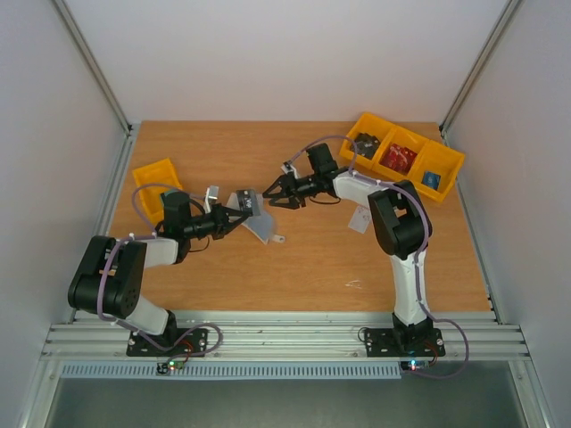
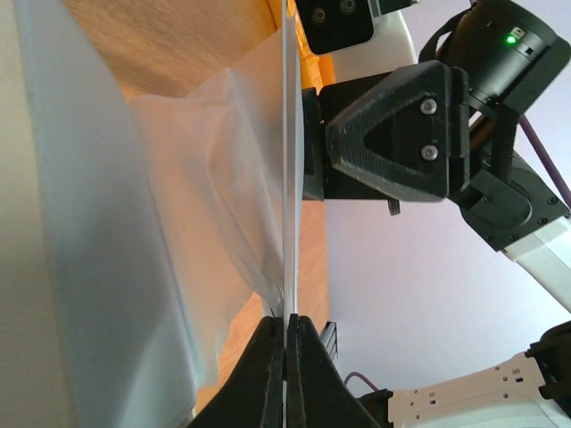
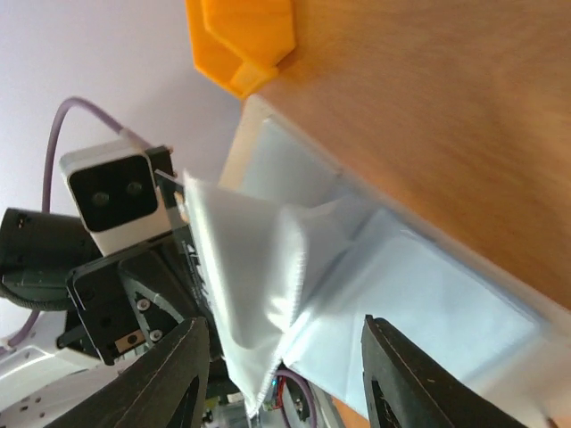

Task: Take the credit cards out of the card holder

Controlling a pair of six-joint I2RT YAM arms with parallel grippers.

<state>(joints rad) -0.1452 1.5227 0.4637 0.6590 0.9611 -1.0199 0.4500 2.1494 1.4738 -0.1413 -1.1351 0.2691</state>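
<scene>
The card holder (image 1: 256, 217) hangs open above the middle of the table, its pale blue-grey pockets (image 3: 410, 294) facing the right wrist camera. My left gripper (image 1: 235, 217) is shut on its thin edge (image 2: 287, 267), and the two jaws meet on that sheet (image 2: 286, 325). My right gripper (image 1: 273, 194) stands open just beyond the holder's far side. Its fingers (image 3: 174, 374) straddle the loose pocket flap (image 3: 259, 267) without pinching it. One whitish credit card (image 1: 360, 220) lies flat on the table beside the right arm.
A row of yellow bins (image 1: 406, 156) with red and blue items stands at the back right. A single yellow bin (image 1: 156, 183) sits at the left, behind the left arm. A small pale tab (image 1: 279, 238) sticks out from the holder's lower corner.
</scene>
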